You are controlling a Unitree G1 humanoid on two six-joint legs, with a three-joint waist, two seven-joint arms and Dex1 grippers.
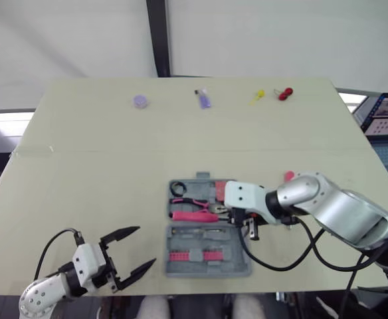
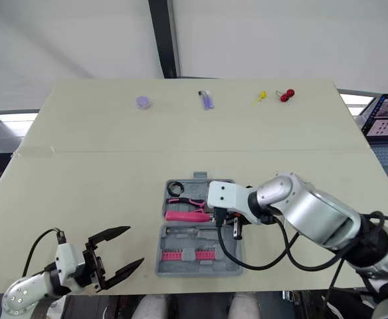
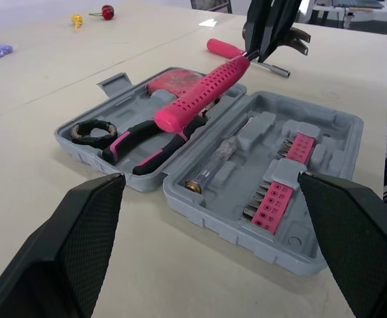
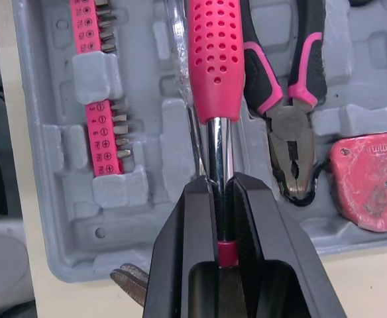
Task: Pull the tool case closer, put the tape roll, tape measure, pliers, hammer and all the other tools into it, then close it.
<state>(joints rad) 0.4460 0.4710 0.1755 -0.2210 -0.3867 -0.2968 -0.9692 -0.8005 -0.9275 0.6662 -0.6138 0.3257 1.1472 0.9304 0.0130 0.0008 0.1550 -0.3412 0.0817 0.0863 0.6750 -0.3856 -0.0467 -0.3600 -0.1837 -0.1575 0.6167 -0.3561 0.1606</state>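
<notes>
The grey tool case (image 1: 174,268) lies open near the table's front edge. In its lid half lie a black tape roll (image 1: 178,189), pink-and-black pliers (image 4: 293,99) and a red tape measure (image 4: 372,185). Pink bit holders (image 4: 107,132) sit in the other half. My right gripper (image 4: 221,182) is shut on the steel shaft of the pink-handled hammer (image 4: 215,53), held tilted over the case (image 3: 326,126) with the handle (image 3: 203,89) above the pliers. A pink-handled screwdriver (image 3: 223,48) lies on the table to the right of the case. My left gripper (image 1: 146,246) stands open at the front left, apart from the case.
Along the far edge of the table lie a purple disc (image 1: 140,101), a small purple item (image 1: 204,100), a yellow item (image 1: 258,96) and a red item (image 1: 286,93). A black cable (image 1: 280,262) hangs off my right arm beside the case.
</notes>
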